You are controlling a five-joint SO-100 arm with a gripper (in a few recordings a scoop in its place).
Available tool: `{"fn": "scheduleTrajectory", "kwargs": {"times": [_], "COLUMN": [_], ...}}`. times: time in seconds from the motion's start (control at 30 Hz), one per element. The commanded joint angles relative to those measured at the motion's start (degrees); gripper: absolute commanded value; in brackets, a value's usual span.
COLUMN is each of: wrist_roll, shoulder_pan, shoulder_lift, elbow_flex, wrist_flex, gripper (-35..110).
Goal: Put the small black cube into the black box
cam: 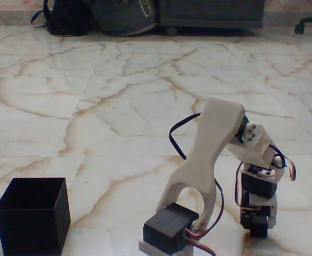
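The black box (32,216) stands open-topped on the floor at the lower left of the fixed view. The white arm rises from its base at the bottom centre, bends over and points straight down on the right. Its gripper (258,221) hangs just above the floor, far to the right of the box. The small black cube (259,229) sits at the fingertips, with the fingers close against its two sides. The cube's underside is at or just above the floor; I cannot tell which.
The marble floor (118,122) stretches wide between the box and the arm. Dark bags (97,16) and a cabinet (212,13) line the far wall. A chair's wheeled foot (310,24) shows at the top right. The arm's black base servo (169,228) is at the bottom centre.
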Motion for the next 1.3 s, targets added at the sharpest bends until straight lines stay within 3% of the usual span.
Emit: {"fn": "scheduleTrajectory", "kwargs": {"times": [0.0, 0.17, 0.37, 0.67, 1.03, 1.27], "wrist_roll": [1.41, 2.02, 5.63, 23.47, 38.32, 45.79], "shoulder_pan": [-1.14, -2.11, -8.35, -29.79, -53.00, -62.23], "shoulder_lift": [0.18, 1.93, 13.10, 30.50, 40.43, 47.46], "elbow_flex": [-0.18, -0.09, -2.20, 4.31, 13.54, 16.44], "wrist_flex": [-0.53, -0.62, 13.36, 19.16, 13.71, 12.48], "gripper": [3, 1, 1, 1, 1, 1]}}
